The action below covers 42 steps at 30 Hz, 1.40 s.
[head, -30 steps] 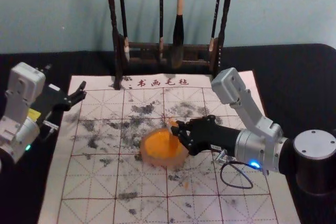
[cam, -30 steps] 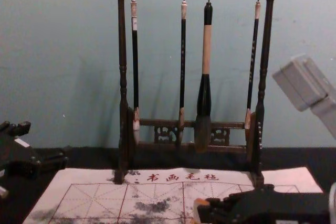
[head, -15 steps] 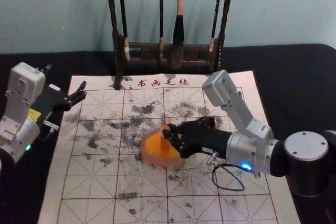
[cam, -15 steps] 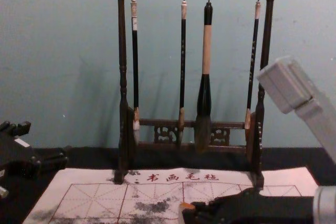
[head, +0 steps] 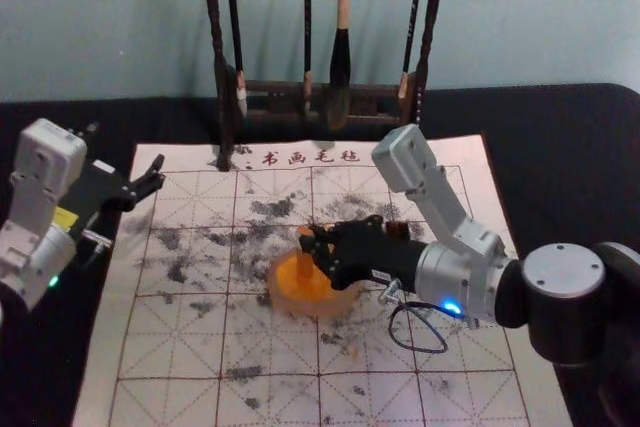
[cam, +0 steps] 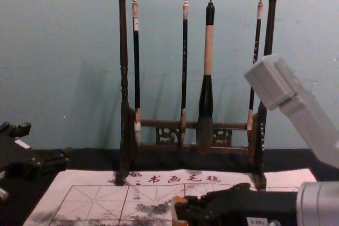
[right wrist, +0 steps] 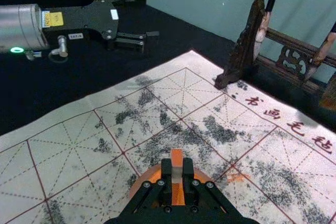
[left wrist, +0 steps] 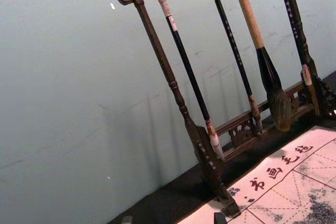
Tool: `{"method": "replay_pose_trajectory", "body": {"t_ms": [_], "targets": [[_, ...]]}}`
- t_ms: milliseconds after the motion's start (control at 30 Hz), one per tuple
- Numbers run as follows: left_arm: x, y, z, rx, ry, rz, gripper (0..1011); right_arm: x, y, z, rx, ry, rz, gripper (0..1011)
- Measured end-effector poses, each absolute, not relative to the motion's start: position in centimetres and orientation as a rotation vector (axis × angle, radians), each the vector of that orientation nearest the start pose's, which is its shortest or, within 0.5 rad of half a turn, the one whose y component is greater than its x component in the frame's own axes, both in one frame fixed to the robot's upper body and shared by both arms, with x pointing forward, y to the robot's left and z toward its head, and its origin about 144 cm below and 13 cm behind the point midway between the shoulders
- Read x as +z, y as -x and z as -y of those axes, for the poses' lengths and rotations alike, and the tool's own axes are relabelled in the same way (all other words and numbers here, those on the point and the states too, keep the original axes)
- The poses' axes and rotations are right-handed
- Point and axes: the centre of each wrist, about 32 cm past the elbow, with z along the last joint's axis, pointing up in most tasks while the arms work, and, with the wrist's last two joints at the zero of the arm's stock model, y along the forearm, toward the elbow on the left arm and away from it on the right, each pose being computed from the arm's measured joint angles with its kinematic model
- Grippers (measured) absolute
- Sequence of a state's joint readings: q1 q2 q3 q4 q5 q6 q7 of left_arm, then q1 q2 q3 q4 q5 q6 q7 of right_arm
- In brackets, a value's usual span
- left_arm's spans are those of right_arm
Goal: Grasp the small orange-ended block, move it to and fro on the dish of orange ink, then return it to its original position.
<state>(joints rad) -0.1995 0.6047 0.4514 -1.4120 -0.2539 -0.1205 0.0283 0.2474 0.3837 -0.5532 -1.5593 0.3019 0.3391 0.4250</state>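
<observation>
Fig.: Orange-Ended Block Being Pinched Upright Over the Ink Dish

The right gripper [right wrist: 177, 168] is reaching over the mat, its two fingers closing against opposite faces of the small block [right wrist: 177, 154]. The block is standing upright within the outline of the dish [head: 281, 300]; whether its lower end is touching the orange ink [head: 322, 290] is remaining uncertain. The left gripper [right wrist: 140, 15] is waiting beyond the mat's left edge, fingers spread.

Handling (inferred): the block is probably behaving as a light, stiff piece, tolerating a firm squeeze. Wet ink is likely making its coloured ends slippery, so the pale middle band is offering the better hold. Light pressure is suiting the to-and-fro strokes, since pushing hard could be tilting the block or dragging the dish.

Materials: the block is presenting straight edges and flat faces; the dish is showing a round, smooth-looking, translucent rim. The felt-like mat [head: 165, 347] is bearing red ruling and dark, blotchy stains. Behind, turned and carved dark wood is forming the rack [cam: 123, 78], from which slender-handled brushes [cam: 208, 51] are hanging.
</observation>
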Motion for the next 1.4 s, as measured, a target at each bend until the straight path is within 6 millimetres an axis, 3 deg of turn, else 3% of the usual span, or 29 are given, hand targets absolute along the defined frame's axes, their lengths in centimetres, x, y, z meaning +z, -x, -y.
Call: {"method": "replay_pose_trajectory", "body": {"t_ms": [567,1400], "targets": [[114.0,-48.9,-31.0,1.248,-0.305,0.285,1002,117.4,-49.3,18.3,-0.704,0.341,-0.105,108],[114.0,-48.9,-31.0,1.248,-0.305,0.285,1002,117.3,-48.3,20.8,-0.697,0.365,-0.116,108]]}}
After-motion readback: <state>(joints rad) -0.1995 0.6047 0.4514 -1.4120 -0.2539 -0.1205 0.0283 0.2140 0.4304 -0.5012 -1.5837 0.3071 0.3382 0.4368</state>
